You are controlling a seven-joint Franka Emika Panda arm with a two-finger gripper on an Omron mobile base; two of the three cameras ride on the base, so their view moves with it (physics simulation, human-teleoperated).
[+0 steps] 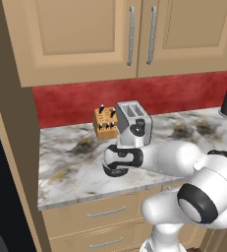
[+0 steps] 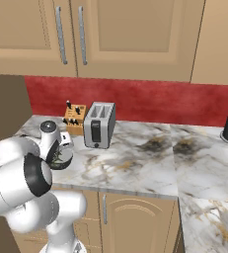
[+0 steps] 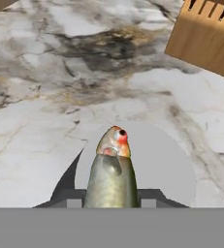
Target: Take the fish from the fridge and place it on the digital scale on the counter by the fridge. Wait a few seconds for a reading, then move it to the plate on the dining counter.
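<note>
While the arm reaches out over the marble counter [image 1: 75, 162], the hand [image 3: 111, 201] is closed almost fully on the fish [image 3: 111, 174], which juts out from between the two dark fingertips with its head and reddish snout pointing away from the wrist. In the hand view the fish's long axis runs straight up the picture, in line with the hand's own reach, and beneath it lies the pale grey disc of the scale [image 3: 157, 164], its dark base showing at the lower left. The fish therefore sits over the scale's top, its head near the far rim of the disc; whether its belly already touches the disc or hangs just above cannot be told from these pictures. The wooden knife block [image 3: 208, 38] stands further off, beyond the scale and to one side, and the silver toaster [image 2: 99, 124] is beside it against the red wall. From the base views the arm's wrist covers part of the scale, so the hand view is the one to trust. Judging by this, the weighing step is in hand: the coming move looks to be a short lowering straight down and a release, with no sideways correction needed, since the fish lies nearly centred and should fit within the disc's rim.
</note>
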